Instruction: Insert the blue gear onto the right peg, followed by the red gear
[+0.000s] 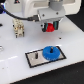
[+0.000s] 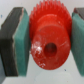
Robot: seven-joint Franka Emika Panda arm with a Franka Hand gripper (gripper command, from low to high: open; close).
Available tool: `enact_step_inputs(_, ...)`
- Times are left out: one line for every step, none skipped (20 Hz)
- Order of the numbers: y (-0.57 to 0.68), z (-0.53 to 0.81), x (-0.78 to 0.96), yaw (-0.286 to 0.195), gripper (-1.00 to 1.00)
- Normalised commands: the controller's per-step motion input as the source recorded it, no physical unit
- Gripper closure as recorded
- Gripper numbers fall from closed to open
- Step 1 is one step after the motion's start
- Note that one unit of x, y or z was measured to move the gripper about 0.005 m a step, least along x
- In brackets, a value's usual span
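Red gear (image 2: 46,36): small toothed wheel with raised hub, pinched between the gripper (image 1: 50,26) pads (image 2: 21,37), held above the white table (image 1: 70,45). Blue gear (image 1: 51,52): seated on grey plate (image 1: 36,59). Beige fixture (image 1: 19,28) well apart.

One large flat bright-blue toothed gear (image 1: 51,52) and one small red toothed gear (image 2: 48,36) are being counted. One grey black-edged rectangular plate (image 1: 33,58) is being shown, with one thin dark peg (image 1: 38,53) being seen uncovered on it.
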Motion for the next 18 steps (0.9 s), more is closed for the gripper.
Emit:
enact_step_inputs(-0.12, 0.5, 0.61, 0.0, 1.0)
enact_step_inputs(-0.13, 0.48, 0.66, 0.0, 1.0)
enact_step_inputs(-0.13, 0.48, 0.68, 0.0, 1.0)
enact_step_inputs(-0.14, 0.47, 0.69, 0.0, 1.0)
enact_step_inputs(-0.19, 0.37, 0.69, 0.0, 1.0)
enact_step_inputs(-0.18, 0.37, 0.69, 0.0, 1.0)
enact_step_inputs(-0.18, 0.35, 0.7, 0.0, 1.0)
enact_step_inputs(-0.18, 0.33, 0.71, 0.0, 1.0)
enact_step_inputs(-0.2, 0.3, 0.73, 0.0, 1.0)
enact_step_inputs(-0.21, 0.27, 0.74, 0.0, 1.0)
enact_step_inputs(-0.16, 0.31, 0.76, 0.0, 1.0)
enact_step_inputs(-0.19, 0.26, 0.76, 0.0, 1.0)
enact_step_inputs(-0.16, 0.26, 0.77, 0.0, 1.0)
enact_step_inputs(-0.15, 0.25, 0.77, 0.0, 1.0)
enact_step_inputs(-0.12, 0.24, 0.78, 0.0, 1.0)
enact_step_inputs(-0.14, 0.24, 0.78, 0.0, 1.0)
enact_step_inputs(-0.13, 0.23, 0.79, 0.0, 1.0)
enact_step_inputs(-0.13, 0.22, 0.79, 0.0, 1.0)
